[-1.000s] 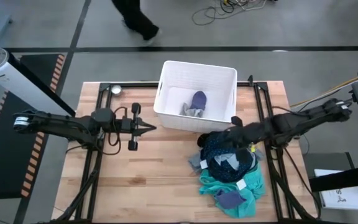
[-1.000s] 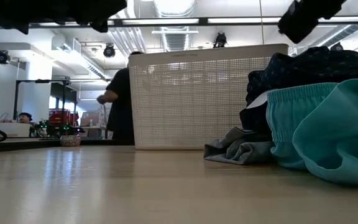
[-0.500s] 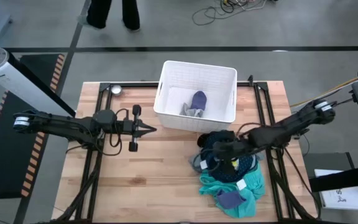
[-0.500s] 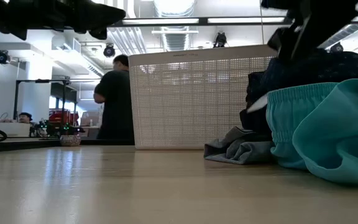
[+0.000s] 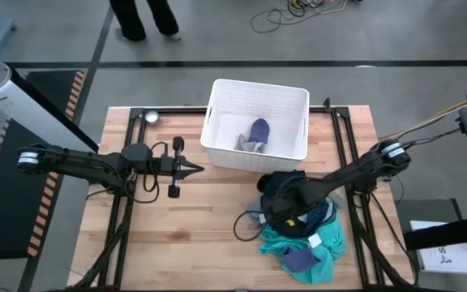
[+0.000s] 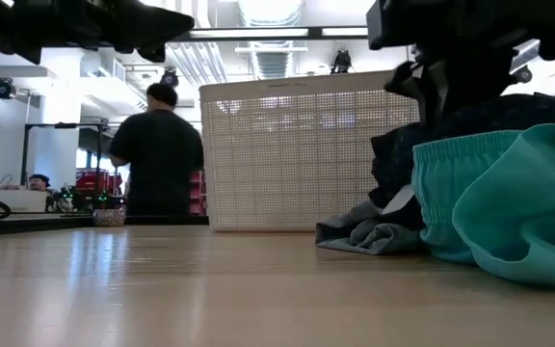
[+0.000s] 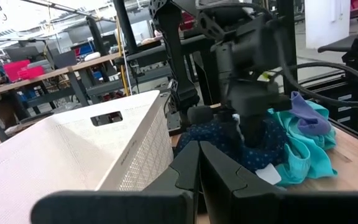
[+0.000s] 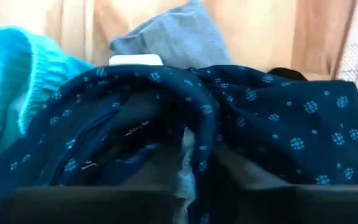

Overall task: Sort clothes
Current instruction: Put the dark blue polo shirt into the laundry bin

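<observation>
The clothes are found heaped on the wooden surface (image 5: 177,235) near its right edge, just in front of the white basket (image 5: 217,122). The heap's long axis runs from the basket toward the front edge. The dark navy patterned garment (image 5: 286,195) lies uppermost at the basket end; the teal garment (image 5: 331,243) is spread beneath it toward the front edge, with a small purple-blue piece (image 5: 300,259) resting on it. A grey garment (image 6: 364,233) protrudes from the heap's left side. A further purple-blue item (image 5: 259,130) and a grey one are seen inside the basket.

The right tool (image 5: 278,209) is lowered into the navy garment, its fingers buried in folds of the cloth; whether the fabric is gripped cannot be told. The left tool (image 5: 194,168) is held above the left half of the surface, well apart from the clothes, its fingers brought together to a point with nothing held.

A person (image 6: 157,154) is seen standing beyond the far edge.
</observation>
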